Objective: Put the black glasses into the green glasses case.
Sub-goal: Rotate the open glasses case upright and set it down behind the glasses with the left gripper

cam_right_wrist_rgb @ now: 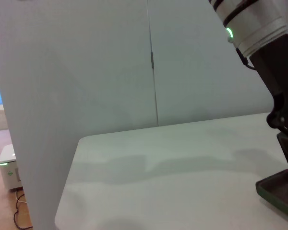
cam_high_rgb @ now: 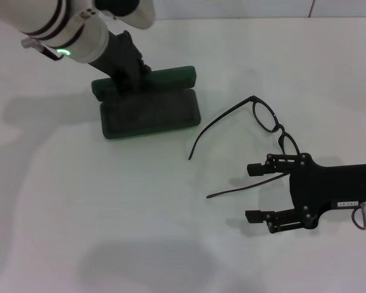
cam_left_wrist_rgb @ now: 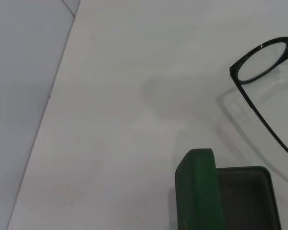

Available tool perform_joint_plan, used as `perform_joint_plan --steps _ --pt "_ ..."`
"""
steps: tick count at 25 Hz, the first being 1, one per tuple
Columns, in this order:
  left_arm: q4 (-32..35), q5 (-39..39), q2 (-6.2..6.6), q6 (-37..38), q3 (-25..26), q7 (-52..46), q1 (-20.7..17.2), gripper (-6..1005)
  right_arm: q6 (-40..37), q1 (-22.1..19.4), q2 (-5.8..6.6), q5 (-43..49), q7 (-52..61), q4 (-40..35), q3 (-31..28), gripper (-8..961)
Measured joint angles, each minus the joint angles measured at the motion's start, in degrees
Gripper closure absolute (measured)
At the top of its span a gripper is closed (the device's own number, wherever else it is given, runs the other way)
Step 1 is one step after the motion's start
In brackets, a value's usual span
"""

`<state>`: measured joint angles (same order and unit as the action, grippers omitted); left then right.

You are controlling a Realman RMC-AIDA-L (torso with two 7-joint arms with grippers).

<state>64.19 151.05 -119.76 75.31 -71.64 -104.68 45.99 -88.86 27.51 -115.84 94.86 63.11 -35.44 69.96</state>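
The green glasses case (cam_high_rgb: 149, 113) lies open at the back left of the white table, its lid (cam_high_rgb: 165, 77) standing behind the tray. My left gripper (cam_high_rgb: 129, 73) holds the lid's left part. The left wrist view shows the case's corner (cam_left_wrist_rgb: 197, 191) and one lens of the black glasses (cam_left_wrist_rgb: 264, 62). The black glasses (cam_high_rgb: 266, 116) lie unfolded to the right of the case. My right gripper (cam_high_rgb: 248, 191) is open at table level, its fingers either side of the nearer temple arm (cam_high_rgb: 232, 190). The right wrist view shows the left gripper (cam_right_wrist_rgb: 283, 120) and a case corner (cam_right_wrist_rgb: 278, 191).
The white table (cam_high_rgb: 110, 232) is bounded by a pale wall at the back. A wall panel (cam_right_wrist_rgb: 62, 96) and a small white device on the floor (cam_right_wrist_rgb: 7, 165) show beyond the table's edge in the right wrist view.
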Motion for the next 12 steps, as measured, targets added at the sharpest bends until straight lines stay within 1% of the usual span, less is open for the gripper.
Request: perform_joint_plan --steps 12 --pt "-0.78 -4.24 -0.24 -0.39 -4.1 -2.18 0.51 709 0.04 -0.02 0.0 0.01 0.0 0.55 0.53 159"
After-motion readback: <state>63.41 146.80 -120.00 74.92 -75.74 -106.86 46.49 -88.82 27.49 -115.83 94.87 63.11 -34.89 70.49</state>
